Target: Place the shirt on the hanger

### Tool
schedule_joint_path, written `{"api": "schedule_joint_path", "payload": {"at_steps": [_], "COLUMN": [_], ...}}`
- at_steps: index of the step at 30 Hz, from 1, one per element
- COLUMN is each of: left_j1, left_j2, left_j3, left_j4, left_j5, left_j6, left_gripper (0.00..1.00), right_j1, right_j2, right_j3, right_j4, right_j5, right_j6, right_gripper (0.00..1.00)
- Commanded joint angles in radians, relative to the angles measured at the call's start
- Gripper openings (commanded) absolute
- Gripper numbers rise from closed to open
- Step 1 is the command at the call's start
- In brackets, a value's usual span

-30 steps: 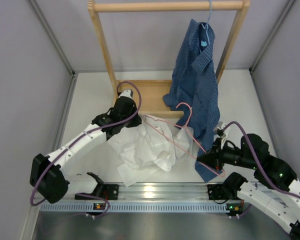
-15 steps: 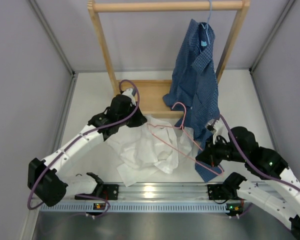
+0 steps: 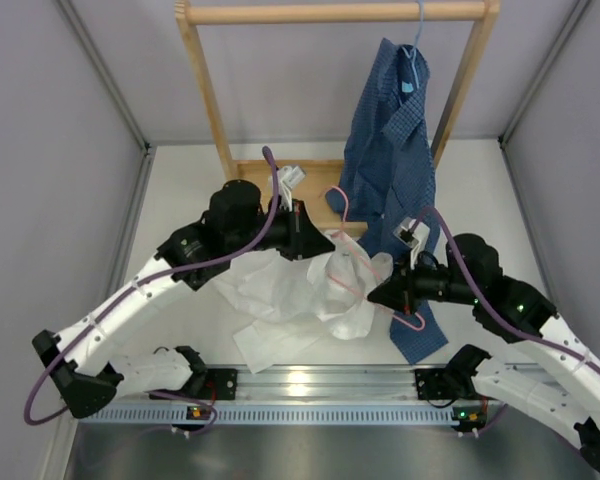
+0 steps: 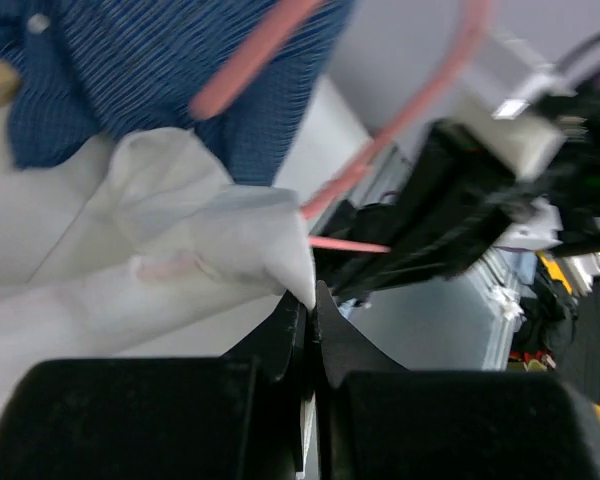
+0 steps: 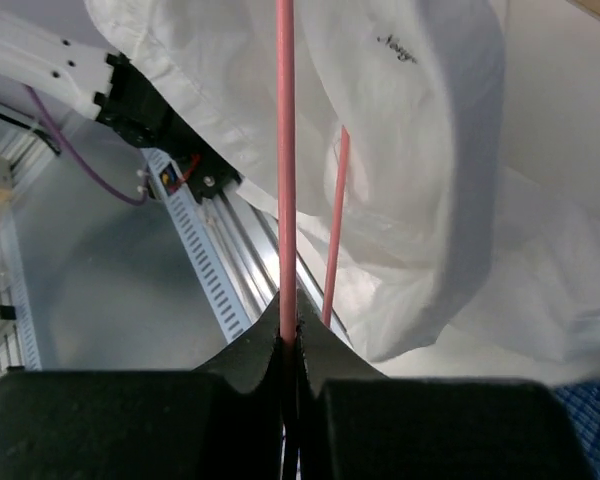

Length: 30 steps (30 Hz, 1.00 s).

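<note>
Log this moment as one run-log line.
left pincer: shut on shirt | right pincer: shut on hanger | shirt: partly lifted, one end of hanger inside it

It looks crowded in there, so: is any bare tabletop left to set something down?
Yes: bare table between the left wall and the wooden rack, and at back right between the blue shirt and the right wall. The middle is crowded: white shirt, pink hanger, left gripper, right gripper.
</note>
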Motion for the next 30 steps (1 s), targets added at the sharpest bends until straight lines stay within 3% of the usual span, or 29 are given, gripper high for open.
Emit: {"api": "schedule_joint_path", "payload": {"at_steps": [1,8,11,12,15,21,26,30], "left_j1": [-0.056,-0.136,-0.136,-0.136,-0.136,-0.149,-0.24,-0.294], "left_j2": [-0.082,-0.105,-0.121,-0.119,-0.102,-0.03,0.037,0.085], "left_j3": [0.12,0.178,0.143,0.132,0.094,0.132,0.216,0.304], "left_j4": [0.045,0.038,-0.099,-0.136,-0.219,-0.224,-0.265,-0.351], "left_j5": [0.089,0.09,-0.124,-0.253,-0.347,-0.248,-0.295,-0.322], "left_j6": [-0.024,-0.015,0.054,0.081,0.115,0.149,0.169,0.22], "left_gripper": [0.0,0.0,0.0,0.0,0.0,0.0,0.0,0.0], "right_j1": [-0.006,-0.006,-0.004,-0.006,-0.006,0.012,0.046,0.068], "right_j2": [-0.056,-0.06,-0.063,-0.075,-0.114,-0.102,-0.066,-0.074], "right_j3": [-0.074,-0.111,-0.151,-0.183,-0.252,-0.388,-0.455,-0.466], "right_j4": [0.365,0.676,0.739,0.745,0.762,0.912,1.063,1.089], "right_j5": [-0.126,-0.194,-0.198,-0.182,-0.12,-0.062,-0.005,0.061], "right_j6": [0.07,0.141,0.158,0.158,0.161,0.223,0.242,0.23], "right_gripper": [0.0,0.0,0.0,0.0,0.0,0.0,0.0,0.0]}}
